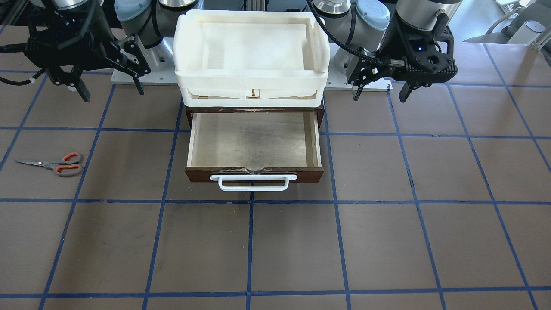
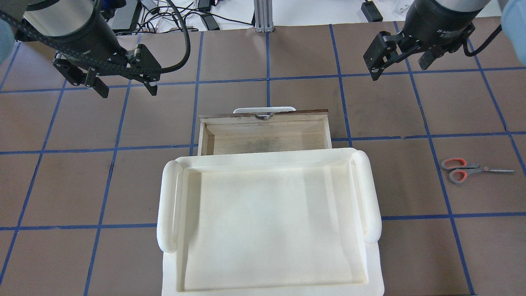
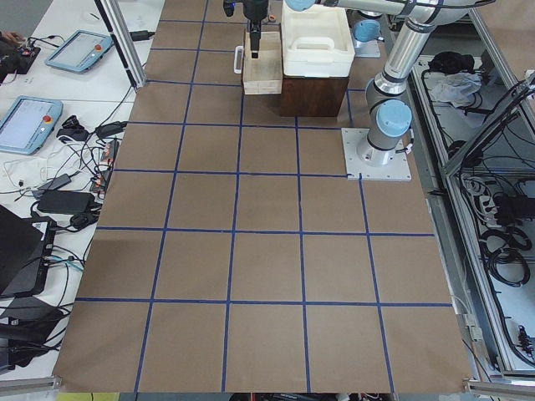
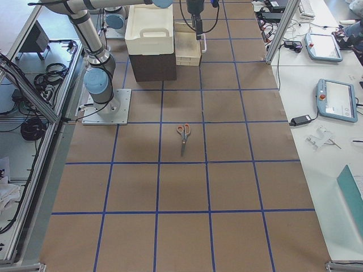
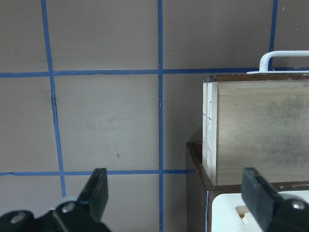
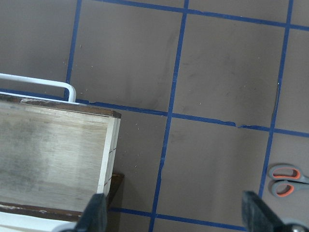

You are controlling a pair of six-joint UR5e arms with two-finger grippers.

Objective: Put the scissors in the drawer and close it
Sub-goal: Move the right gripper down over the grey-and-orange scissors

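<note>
Plainly you have everything left to do: the scissors (image 2: pixel 472 169) lie on the worktop (image 2: pixel 287 53) well apart from the open drawer (image 1: pixel 254 142), while the left end effector (image 2: pixel 126 88) and right end effector (image 2: pixel 397 68) hang spread apart, holding nothing.

The scissors (image 1: pixel 54 164), a small pair with silver blades and grey handles lined orange-red, lie flat on the table (image 1: pixel 387 241), well apart from the drawer (image 1: pixel 310 174) on the robot's right. The blades look closed, tips pointing away from it. The drawer stands pulled open, its pale plywood inside showing and its dark brown front chipped along the top edge above the white bar handle (image 1: pixel 253 182).
</note>
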